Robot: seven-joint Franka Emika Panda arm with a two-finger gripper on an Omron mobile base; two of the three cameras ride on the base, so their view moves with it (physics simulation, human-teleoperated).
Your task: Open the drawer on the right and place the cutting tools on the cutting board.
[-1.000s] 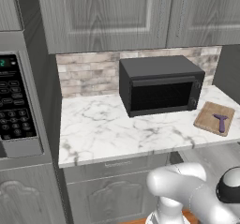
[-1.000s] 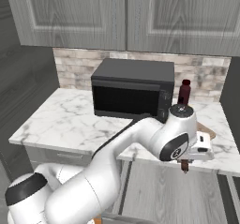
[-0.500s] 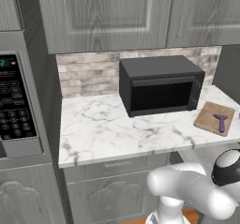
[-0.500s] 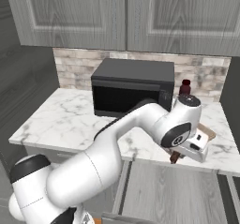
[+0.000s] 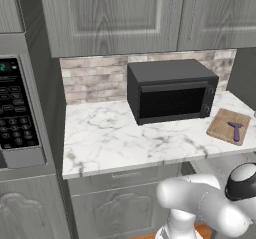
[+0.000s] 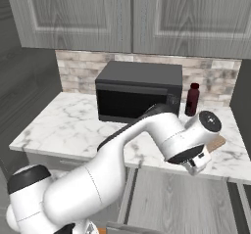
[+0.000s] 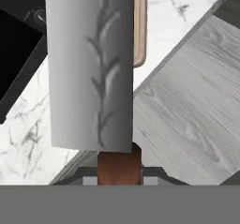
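Observation:
My gripper (image 7: 119, 174) is shut on the knife's reddish-brown handle (image 7: 119, 164). Its silver blade (image 7: 91, 68) stands large in the hand view, pointing up over the counter edge. Just beyond the blade runs one edge of the cutting board (image 7: 139, 26). In the left base view the light-brown cutting board (image 5: 224, 122) lies at the counter's right end with the purple T-shaped tool (image 5: 235, 130) on it. The right base view has my hand and gripper (image 6: 196, 163) at the counter's front edge beside the cutting board (image 6: 216, 143), above the open drawer (image 6: 186, 198).
A black microwave (image 5: 170, 90) stands at the back of the marble counter (image 5: 110, 138), left of the board. A dark red bottle (image 6: 192, 100) stands by the wall right of the microwave. Wall cabinets (image 6: 132, 12) hang above. A built-in oven panel (image 5: 15, 118) is at far left.
The hand has turned and shifted slightly left at the counter's front edge with the knife still in it. The knife hanging below the hand earlier is now hidden behind it in the right base view.

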